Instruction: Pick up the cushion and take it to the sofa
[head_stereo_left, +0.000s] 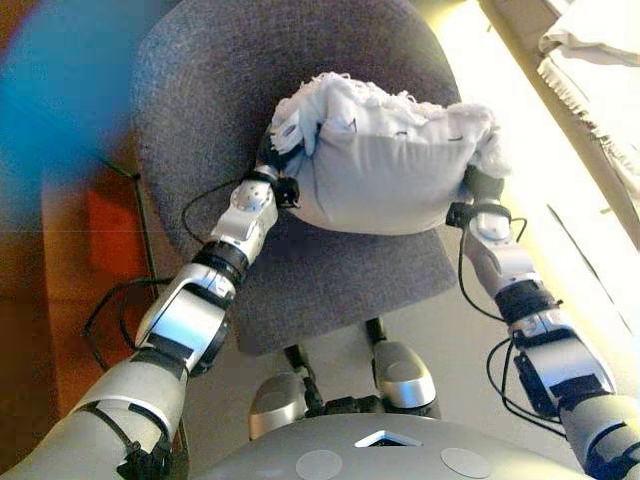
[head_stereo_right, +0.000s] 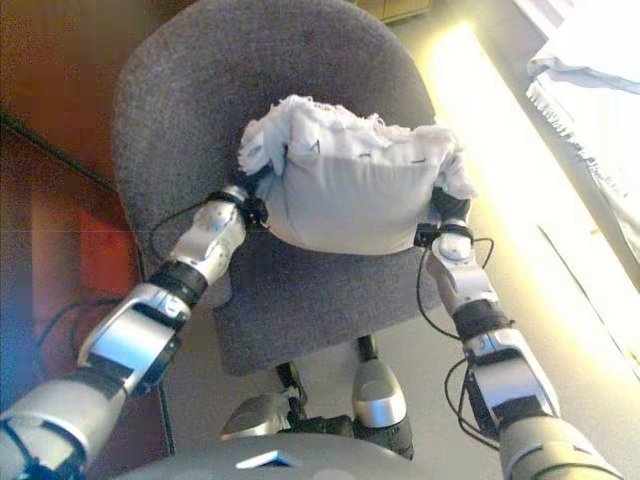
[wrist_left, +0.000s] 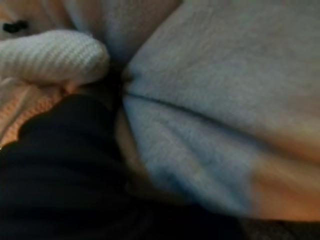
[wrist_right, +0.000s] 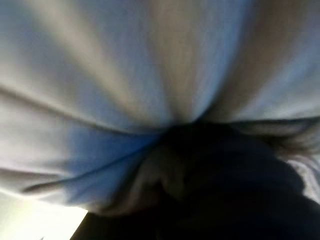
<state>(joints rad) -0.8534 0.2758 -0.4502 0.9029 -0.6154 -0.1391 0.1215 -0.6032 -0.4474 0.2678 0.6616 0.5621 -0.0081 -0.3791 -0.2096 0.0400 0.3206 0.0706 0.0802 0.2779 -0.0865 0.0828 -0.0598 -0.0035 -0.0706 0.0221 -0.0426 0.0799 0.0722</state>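
A white cushion (head_stereo_left: 385, 170) with a fringed knitted edge is clamped between my two hands over the seat of a grey office chair (head_stereo_left: 220, 90). My left hand (head_stereo_left: 270, 165) presses into its left end and my right hand (head_stereo_left: 484, 184) into its right end. Both hands disappear into the cloth past their dark wrist covers. In the left wrist view the cushion (wrist_left: 225, 100) fills the picture right against the cover. The right wrist view shows the same cushion cloth (wrist_right: 125, 75) bunched at the hand. I cannot tell whether the cushion still touches the chair.
The chair's seat (head_stereo_left: 340, 280) and base stand directly in front of me. A white fringed cloth (head_stereo_left: 600, 70) lies at the far right beyond a bright strip of floor (head_stereo_left: 520, 120). Red-brown floor (head_stereo_left: 100, 240) lies to the left.
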